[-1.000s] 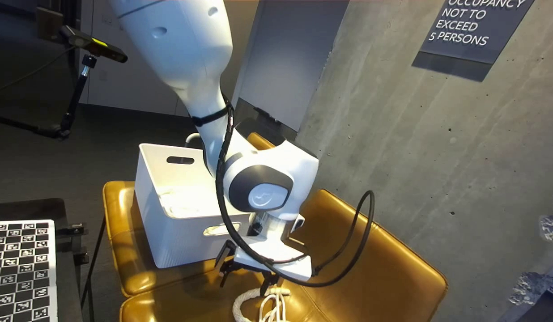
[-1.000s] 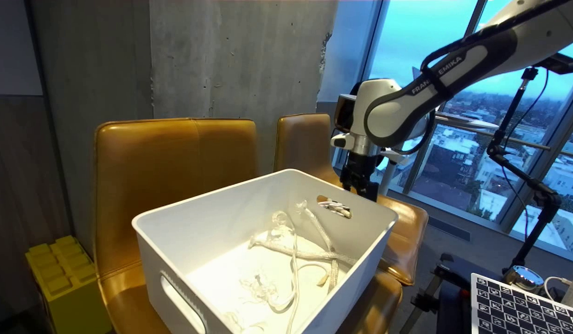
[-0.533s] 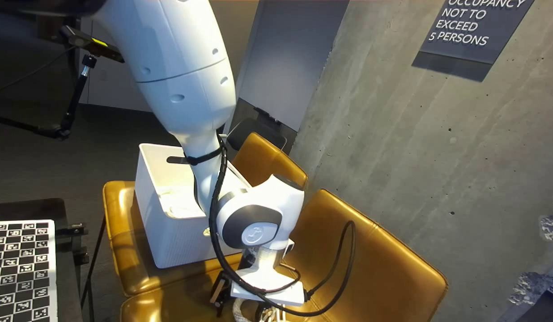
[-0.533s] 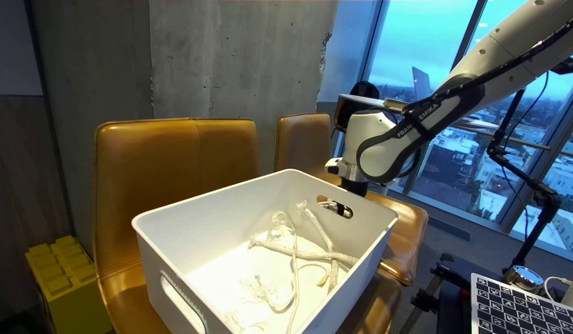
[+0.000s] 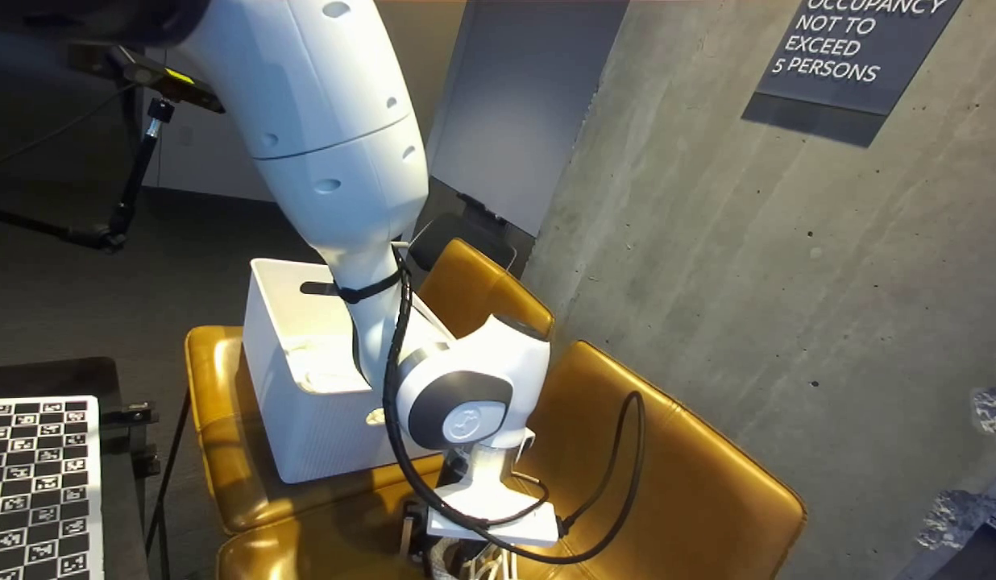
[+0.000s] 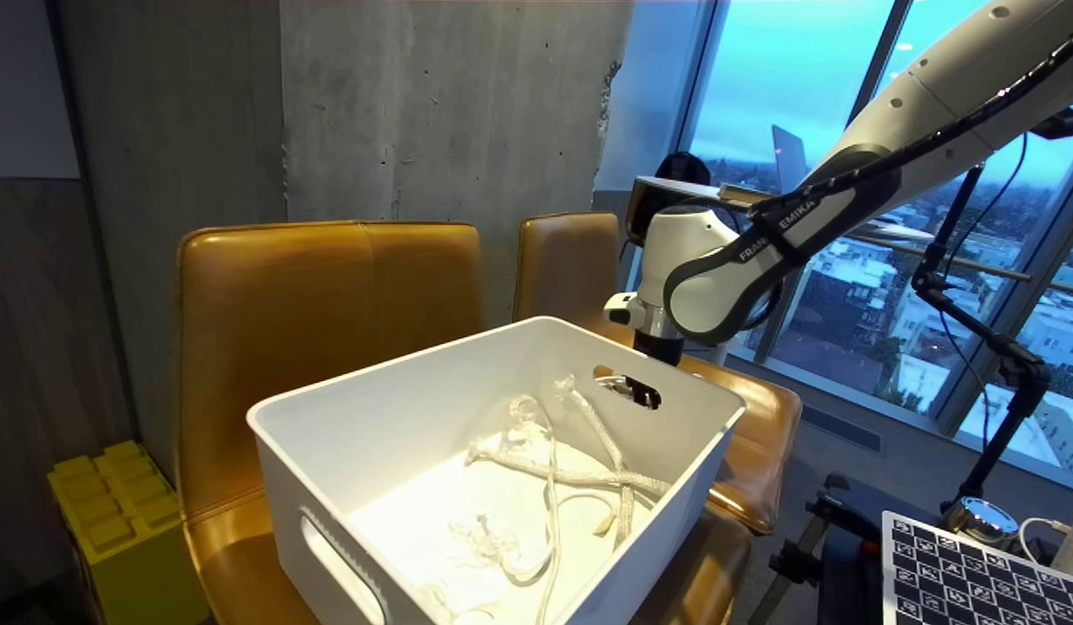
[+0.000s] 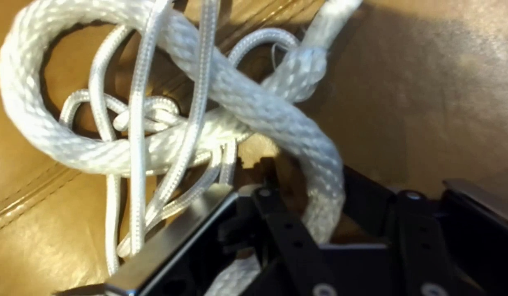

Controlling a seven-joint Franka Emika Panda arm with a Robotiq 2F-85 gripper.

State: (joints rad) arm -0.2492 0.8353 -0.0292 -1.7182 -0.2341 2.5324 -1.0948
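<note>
My gripper (image 7: 309, 172) reaches down at the chair seat (image 5: 321, 544), astride a thick white rope (image 7: 274, 111). The rope curves between the black fingers in the wrist view. A gap shows on its left side, while on its right it lies close against the other finger; contact there is unclear. The jaws stand partly open. Thin white cords (image 7: 137, 164) loop over the rope to the left, and some run down beside the left finger. In an exterior view the fingertips sit low at the frame's bottom edge; elsewhere a bin wall hides most of them.
Beside the gripper a white bin (image 6: 398, 373) stands on the seats, with ropes (image 6: 580, 477) and clear tangled pieces inside. A chair backrest (image 5: 651, 483) rises behind the gripper. A checkered board (image 5: 39, 483) and a camera on a stand (image 5: 176, 84) are nearby.
The arm has come down so the gripper is at the rope on the seat. Since half a second ago its fingers have drawn closer together, and the hand has shifted slightly.
</note>
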